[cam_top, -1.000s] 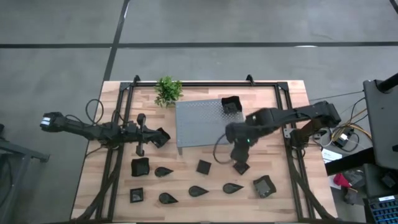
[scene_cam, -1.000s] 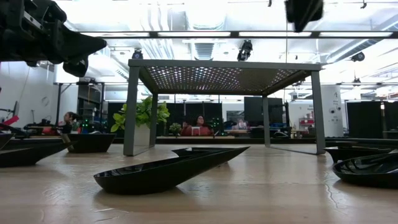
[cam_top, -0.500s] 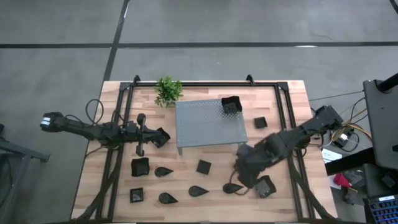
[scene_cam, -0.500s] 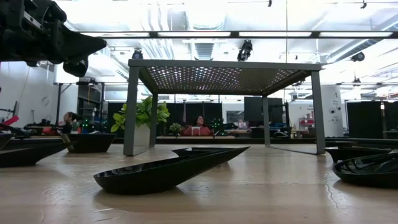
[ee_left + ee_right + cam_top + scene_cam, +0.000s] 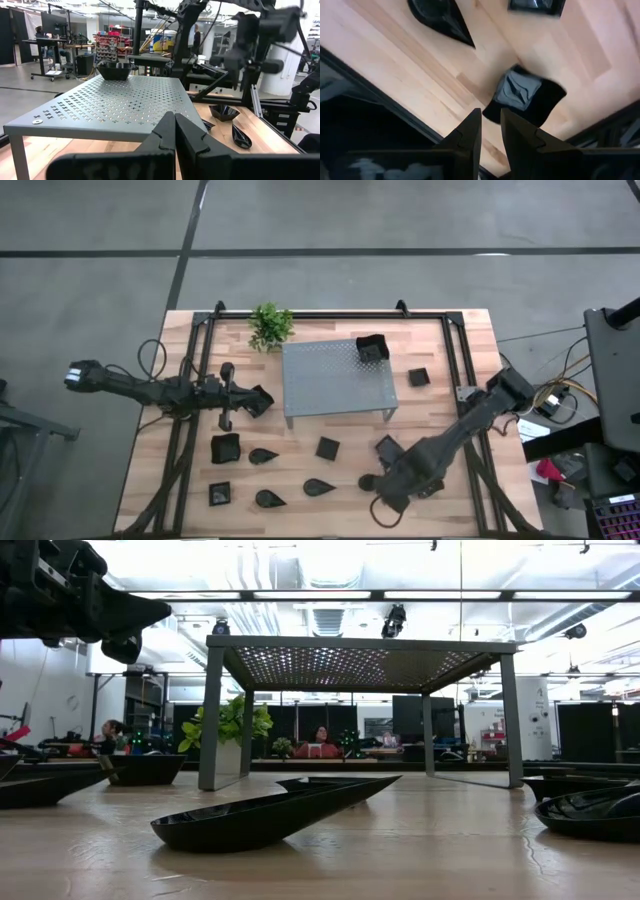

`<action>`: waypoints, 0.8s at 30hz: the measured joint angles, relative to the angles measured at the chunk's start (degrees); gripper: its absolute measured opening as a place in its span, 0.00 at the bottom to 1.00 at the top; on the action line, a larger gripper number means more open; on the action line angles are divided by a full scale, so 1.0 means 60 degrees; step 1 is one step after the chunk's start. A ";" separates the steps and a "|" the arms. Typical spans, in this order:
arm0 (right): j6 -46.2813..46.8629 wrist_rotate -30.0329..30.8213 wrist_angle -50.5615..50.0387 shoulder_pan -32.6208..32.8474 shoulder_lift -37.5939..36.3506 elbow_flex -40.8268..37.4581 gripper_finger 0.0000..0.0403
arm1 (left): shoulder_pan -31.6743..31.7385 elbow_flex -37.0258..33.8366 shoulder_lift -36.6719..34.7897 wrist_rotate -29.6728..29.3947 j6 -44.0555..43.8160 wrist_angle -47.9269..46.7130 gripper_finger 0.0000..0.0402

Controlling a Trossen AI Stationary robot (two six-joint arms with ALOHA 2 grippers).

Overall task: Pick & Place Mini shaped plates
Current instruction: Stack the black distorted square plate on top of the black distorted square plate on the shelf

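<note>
About a dozen glossy black plates show in the high view. One square plate (image 5: 372,348) sits on the grey perforated stand (image 5: 330,380); the others rest on the wood, among them squares (image 5: 327,447) (image 5: 387,448) (image 5: 225,448) and teardrops (image 5: 318,486) (image 5: 372,481). My right gripper (image 5: 385,498) hangs over the table's near edge, pointing down, its fingers a narrow gap apart and empty (image 5: 490,117). A square plate (image 5: 527,100) lies just beyond its tips. My left gripper (image 5: 262,402) waits shut and empty left of the stand (image 5: 174,120).
A small green potted plant (image 5: 270,325) stands at the far edge, left of the stand. Black frame rails (image 5: 180,450) run along both table sides. In the low view a teardrop plate (image 5: 270,815) lies in front of the stand's legs (image 5: 212,720).
My right gripper has gone from beside the stand's near right corner toward the table's near edge and down. A small square plate now shows on the wood where the gripper was. The right arm has left the low view's top.
</note>
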 joint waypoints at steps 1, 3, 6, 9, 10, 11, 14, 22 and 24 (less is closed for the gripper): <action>0.0050 -0.0127 0.0004 0.0044 0.0153 0.0000 0.17 | 0.0001 0.0000 0.0001 -0.0001 0.0000 -0.0001 0.00; 0.0127 -0.0326 0.0003 0.0115 0.0466 -0.0003 0.17 | -0.0002 0.0000 0.0000 0.0001 0.0000 -0.0004 0.00; 0.0177 -0.0509 0.0104 0.0146 0.0896 0.0000 0.17 | -0.0002 0.0000 0.0000 0.0001 0.0000 -0.0004 0.00; 0.0103 -0.0747 0.0124 0.0180 0.1312 0.0000 0.17 | 0.0002 0.0000 0.0000 0.0001 0.0000 -0.0005 0.00; 0.0063 -0.0792 0.0124 0.0179 0.1437 0.0000 0.17 | -0.0002 0.0000 0.0000 -0.0002 0.0000 -0.0011 0.00; 0.0003 -0.0846 0.0134 0.0179 0.1553 0.0000 0.17 | 0.0000 0.0000 0.0000 0.0000 0.0000 -0.0010 0.00; -0.0143 -0.1042 0.0131 0.0179 0.1842 0.0000 0.17 | -0.0002 0.0000 0.0000 -0.0002 0.0000 -0.0011 0.00; -0.0105 -0.1190 0.0127 0.0205 0.2193 -0.0033 0.17 | -0.0002 0.0000 0.0000 -0.0002 0.0000 -0.0022 0.00; -0.0108 -0.1186 0.0130 0.0220 0.2292 -0.0048 0.17 | -0.0002 0.0000 0.0003 0.0002 0.0000 -0.0022 0.00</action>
